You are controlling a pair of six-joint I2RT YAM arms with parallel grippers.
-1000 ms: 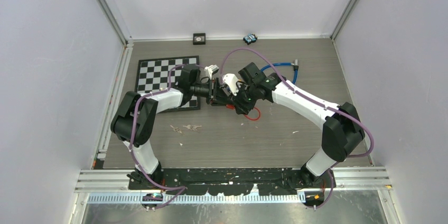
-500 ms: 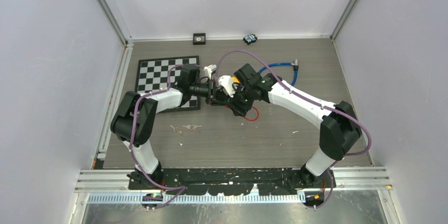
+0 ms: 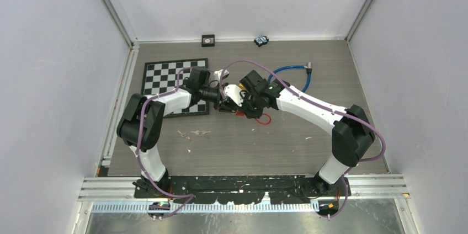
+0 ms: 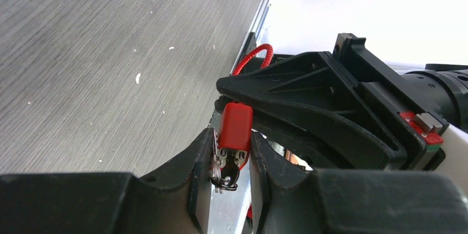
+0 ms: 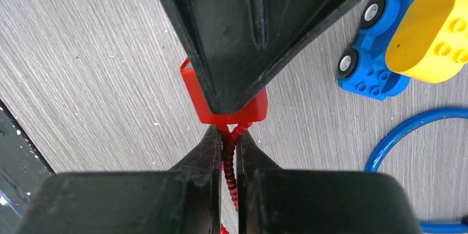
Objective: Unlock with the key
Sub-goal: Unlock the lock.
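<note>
Left tool [image 4: 232, 137]: fingers drawn in to the width of the red padlock [image 4: 235, 123], one on each side of the body's lower end, touching it. The key [image 4: 227, 169] with its small ring sits in the gap under the body, at the keyhole end. How far it is seated cannot be told, nor whether the fingers pinch it too; shadow and the near finger cover half of it. Right tool [image 5: 228, 134]: fingers all but closed, nipping the red cable shackle [image 5: 228, 154] just below where both strands leave the body. In the right wrist view most of the padlock is hidden under the left tool's black finger, and only parts of the sides and the lower edge show. From above, the two tools meet nose to nose over mid-worktop [image 3: 265, 145], and the lock itself is mostly lost between them. A red loop of the shackle [image 3: 265, 118] shows, lying out on the worktop by the right tool. Beside the lock is a blue toy car [image 5: 367, 63] with a yellow brick [image 5: 427, 32] over it, the brick cut by the frame edge. Beyond that is a blue hose [image 3: 292, 71], and a checkered mat [image 3: 165, 79] partly under the left arm. Two small items sit at the far wall, one black [image 3: 208, 40] and one blue [image 3: 261, 40], both too small to identify.
</note>
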